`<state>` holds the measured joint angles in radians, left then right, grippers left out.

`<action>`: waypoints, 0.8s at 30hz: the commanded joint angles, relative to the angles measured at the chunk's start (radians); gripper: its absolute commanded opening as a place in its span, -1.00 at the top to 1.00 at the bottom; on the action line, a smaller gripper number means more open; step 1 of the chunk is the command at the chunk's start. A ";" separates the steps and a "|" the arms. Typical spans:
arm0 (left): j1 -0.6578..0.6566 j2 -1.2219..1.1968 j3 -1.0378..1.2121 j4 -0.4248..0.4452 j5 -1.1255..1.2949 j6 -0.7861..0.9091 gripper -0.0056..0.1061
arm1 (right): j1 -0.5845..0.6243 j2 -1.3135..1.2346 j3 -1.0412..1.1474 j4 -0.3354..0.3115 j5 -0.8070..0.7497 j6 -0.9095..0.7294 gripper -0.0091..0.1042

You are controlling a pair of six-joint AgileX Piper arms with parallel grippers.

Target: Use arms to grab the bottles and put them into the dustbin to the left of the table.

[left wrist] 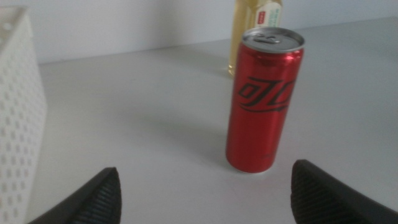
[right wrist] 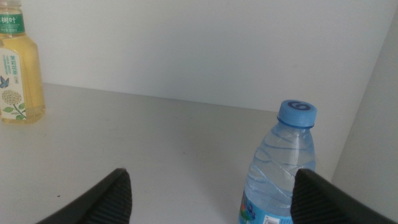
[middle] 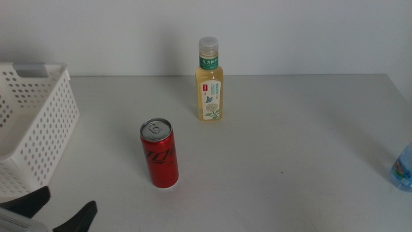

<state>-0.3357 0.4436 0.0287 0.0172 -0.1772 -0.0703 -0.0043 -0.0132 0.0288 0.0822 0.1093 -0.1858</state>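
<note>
One red can, one tea bottle, one water bottle, one white basket.

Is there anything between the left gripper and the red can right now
Nothing visible. The left gripper is open and apart from the red can, with only bare table between. The tea bottle stands behind the can, the dustbin off to the side.

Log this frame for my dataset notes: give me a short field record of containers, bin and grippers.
can: red soda can upright, mid-table, untouched
tea: tea bottle upright, near the far edge
water: water bottle blue-capped, upright, at the table's right edge
bin: white dustbin on the left, no bottles seen inside
left gripper: open, facing the can, not touching
right gripper: open, near the water bottle
table: light grey
</note>
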 commanded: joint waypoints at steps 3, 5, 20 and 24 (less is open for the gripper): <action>-0.067 0.239 0.001 -0.005 -0.313 -0.008 -0.77 | -0.005 -0.021 -0.010 -0.005 -0.075 -0.012 -0.31; -0.081 0.339 0.001 -0.003 -0.423 -0.008 -0.77 | -0.005 -0.021 -0.010 -0.005 -0.075 -0.012 -0.31; -0.094 0.806 0.004 0.071 -1.015 -0.008 -0.77 | -0.005 -0.021 -0.010 -0.005 -0.075 -0.012 -0.31; -0.094 0.812 0.004 0.074 -1.017 -0.008 -0.77 | -0.005 -0.021 -0.010 -0.005 -0.075 -0.012 -0.31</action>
<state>-0.4231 1.2646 0.0192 0.0936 -1.1017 -0.0703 -0.0043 -0.0132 0.0288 0.0822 0.1093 -0.1858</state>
